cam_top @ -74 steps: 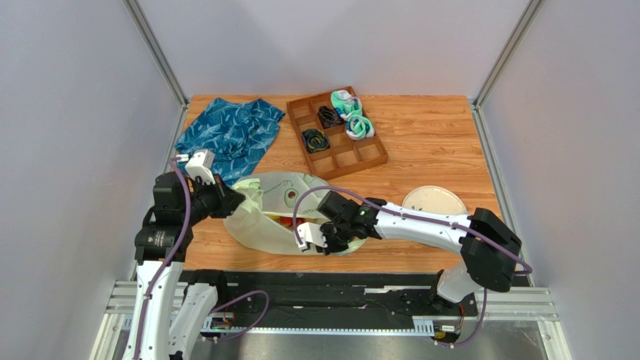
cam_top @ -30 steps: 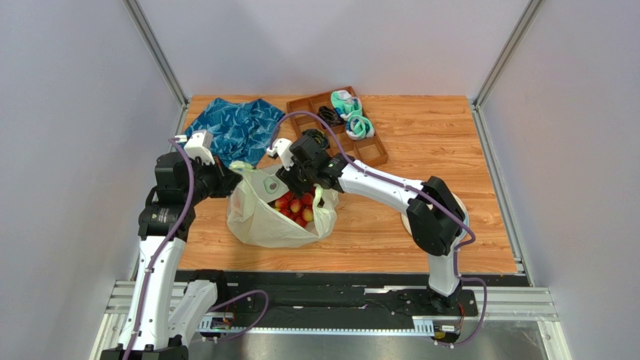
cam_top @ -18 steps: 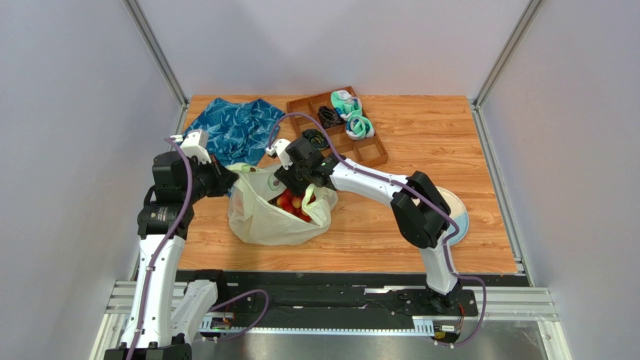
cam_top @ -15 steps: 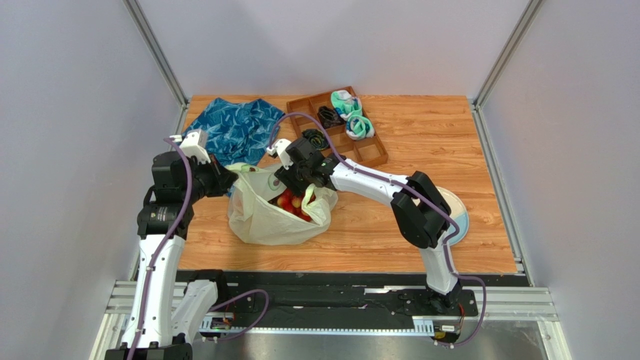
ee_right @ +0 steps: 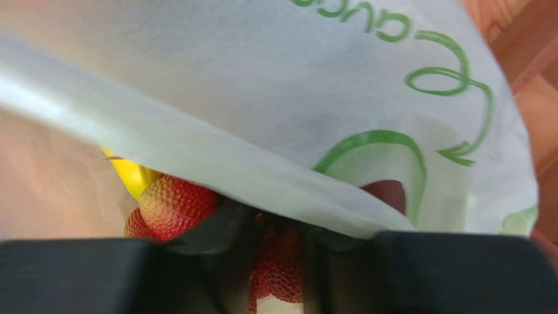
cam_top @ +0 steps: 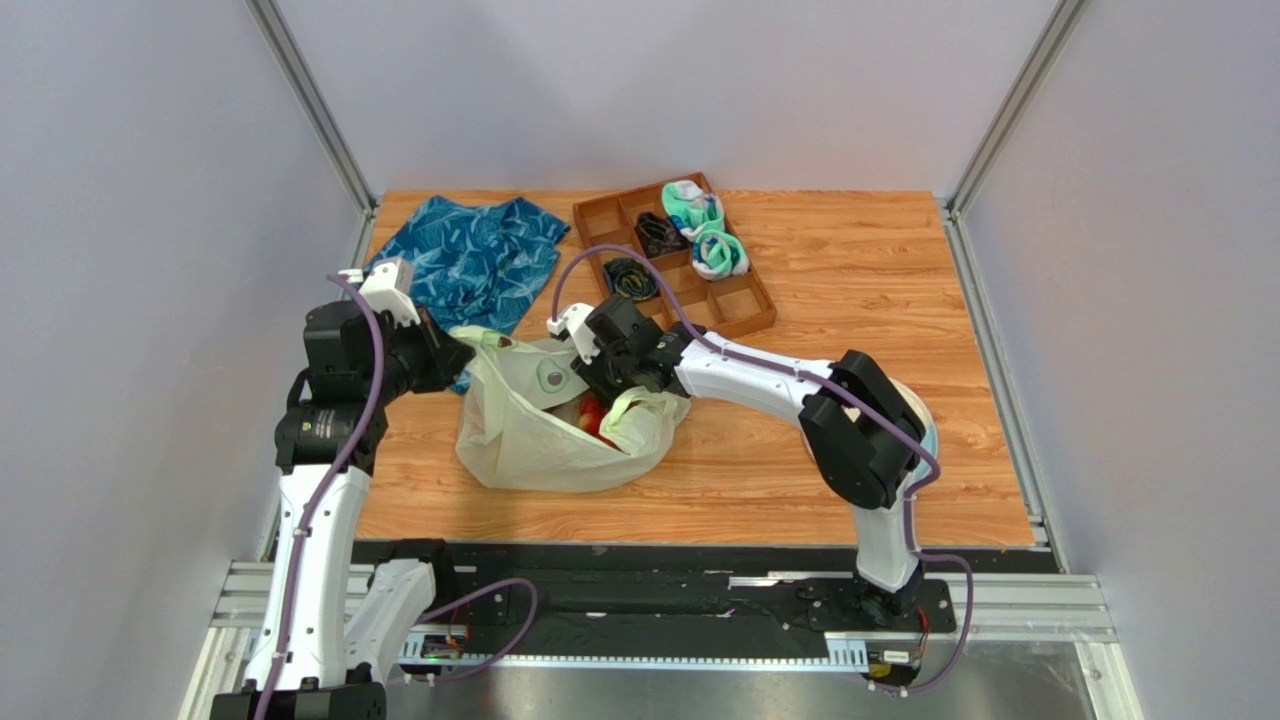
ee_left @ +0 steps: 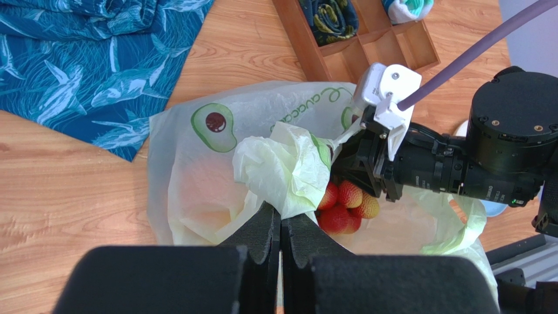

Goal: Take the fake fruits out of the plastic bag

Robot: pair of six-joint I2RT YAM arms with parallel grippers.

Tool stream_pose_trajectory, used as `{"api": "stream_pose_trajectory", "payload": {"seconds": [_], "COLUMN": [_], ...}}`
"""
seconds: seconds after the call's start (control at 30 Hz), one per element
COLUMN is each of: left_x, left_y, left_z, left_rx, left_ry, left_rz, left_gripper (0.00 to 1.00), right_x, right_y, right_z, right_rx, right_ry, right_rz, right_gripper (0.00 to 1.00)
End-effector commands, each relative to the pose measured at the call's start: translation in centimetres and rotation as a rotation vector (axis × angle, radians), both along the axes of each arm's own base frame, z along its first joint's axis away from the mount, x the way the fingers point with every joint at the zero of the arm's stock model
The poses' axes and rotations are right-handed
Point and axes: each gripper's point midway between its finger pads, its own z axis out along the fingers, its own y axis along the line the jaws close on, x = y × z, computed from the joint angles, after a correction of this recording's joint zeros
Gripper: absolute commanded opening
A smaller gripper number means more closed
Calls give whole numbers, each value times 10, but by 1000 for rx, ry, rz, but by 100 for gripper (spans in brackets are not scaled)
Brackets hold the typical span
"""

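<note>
Left gripper (ee_left: 281, 226): jaws pressed together, pinching a bunched fold of the plastic bag (cam_top: 519, 447) rim and holding the mouth up. The bag sits left of centre in the top view, on the table (cam_top: 857, 255) and just below the blue cloth (cam_top: 466, 258). It has an avocado print on the side.

Right gripper (cam_top: 598, 393): nose down inside the bag mouth. Gap is narrow and a red lychee (ee_right: 278, 268) fills it. A bag fold covers the tips, so I cannot tell if it is actually clamped.

Fake fruits (ee_left: 340, 206): all in the bag, a red cluster plus one yellow piece (ee_right: 131, 178) at the bottom.

Wooden tray (cam_top: 739, 294) is upper centre, apart from the bag.
</note>
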Motion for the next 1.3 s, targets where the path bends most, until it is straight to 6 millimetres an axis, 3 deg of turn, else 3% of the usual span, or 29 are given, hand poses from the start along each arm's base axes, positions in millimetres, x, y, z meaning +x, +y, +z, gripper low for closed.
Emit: {"api": "stream_pose_trajectory", "payload": {"seconds": [0.0, 0.17, 0.3, 0.53, 0.63, 0.7, 0.77, 0.83, 0.9, 0.93, 1.0, 1.03, 1.07, 1.1, 1.13, 1.2, 1.27], "left_x": [3, 0, -1, 4, 5, 5, 4, 2, 0, 0, -1, -2, -2, -2, -1, -1, 1], "left_y": [1, -6, -14, -16, -17, -16, -16, -17, -18, -18, -18, -19, -19, -20, -20, -21, -21], "left_z": [15, 22, 32, 51, 54, 52, 50, 48, 47, 47, 45, 44, 45, 43, 44, 43, 44], "left_rx": [3, -21, -51, -53, -47, -44, -44, -49, -56, -57, -65, -67, -68, -74, -74, -81, -88], "left_ry": [-63, -78, -120, -177, -184, -177, -166, -160, -153, -153, -147, -147, -154, -151, -157, -156, -162], "left_rz": [-5, -42, -79, -90, -100, -100, -100, -98, -104, -103, -100, -100, -100, -102, -104, -107, -108], "left_gripper": [0, 0, 0, 0, 0, 0, 0, 0, 0, 0, 0, 0, 0, 0, 0, 0, 0], "right_x": [-16, -38, -78, -93, -97, -77, -53, -22, -3, 12, 20, 32, 22, 25, 29, 13, -8], "right_y": [8, 22, 6, -1, -2, -3, -16, -45, -73, -98, -136, -161, -184, -204, -230, -267, -306], "right_z": [28, 108, 158, 233, 272, 303, 343, 381, 408, 411, 419, 396, 401, 388, 346, 314, 245], "right_rx": [37, 172, 233, 413, 487, 554, 638, 652, 652, 617, 535, 457, 423, 338, 225, 70, -89], "right_ry": [-17, -39, -20, -129, -145, -225, -332, -476, -569, -603, -703, -689, -732, -758, -688, -659, -473], "right_rz": [113, 283, 467, 602, 573, 467, 348, 209, 121, 57, -14, -78, -103, -126, -169, -185, -211], "right_gripper": [18, 8, 5, 3, 2, 1, 0, 0, 0, 0, 0, 0, 0, 0, 0, 0, 0]}}
